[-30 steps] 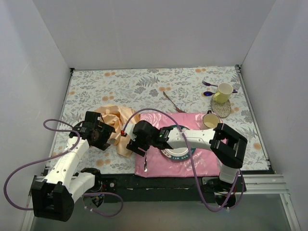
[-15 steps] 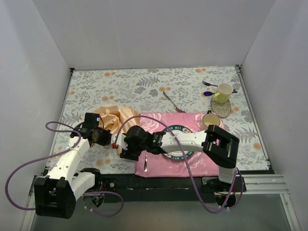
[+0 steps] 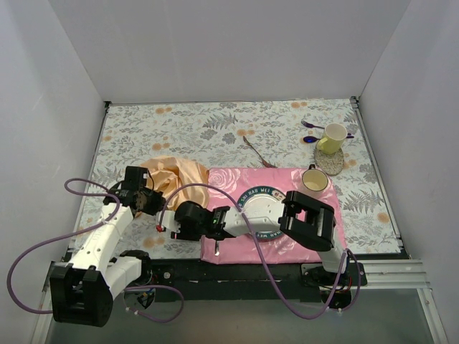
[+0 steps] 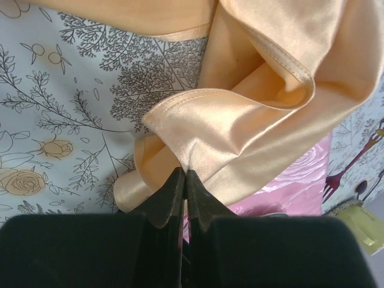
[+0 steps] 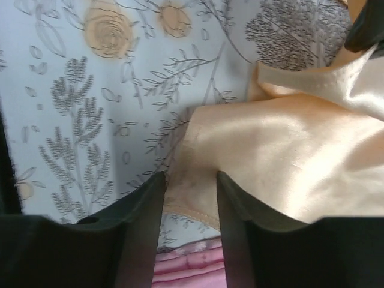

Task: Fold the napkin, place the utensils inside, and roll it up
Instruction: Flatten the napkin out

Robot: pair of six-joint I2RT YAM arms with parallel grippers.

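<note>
The peach-gold napkin point(image 3: 176, 176) lies crumpled on the floral tablecloth, just left of the pink placemat point(image 3: 315, 229). My left gripper point(image 3: 148, 203) is at its near-left side, and its jaws are shut on a fold of the napkin point(image 4: 252, 120). My right gripper point(image 3: 171, 228) reaches left across the mat to the napkin's near corner. Its jaws stand open astride the hemmed edge of the napkin point(image 5: 282, 156), with cloth between the fingertips point(image 5: 157, 183). A dark copper fork point(image 3: 256, 152) lies beyond the mat and also shows as a fork point(image 4: 343, 173) at the right of the left wrist view.
A plate point(image 3: 252, 197) sits on the pink mat, partly under my right arm. A silver utensil point(image 3: 216, 246) lies at the mat's near-left edge. A mug point(image 3: 314, 179), a yellow cup point(image 3: 333, 137) on a coaster, and purple spoons point(image 3: 311, 125) stand at the back right.
My left gripper has shut on the napkin's fold. My right arm swung left off the mat to the napkin's near corner, and its jaws have narrowed.
</note>
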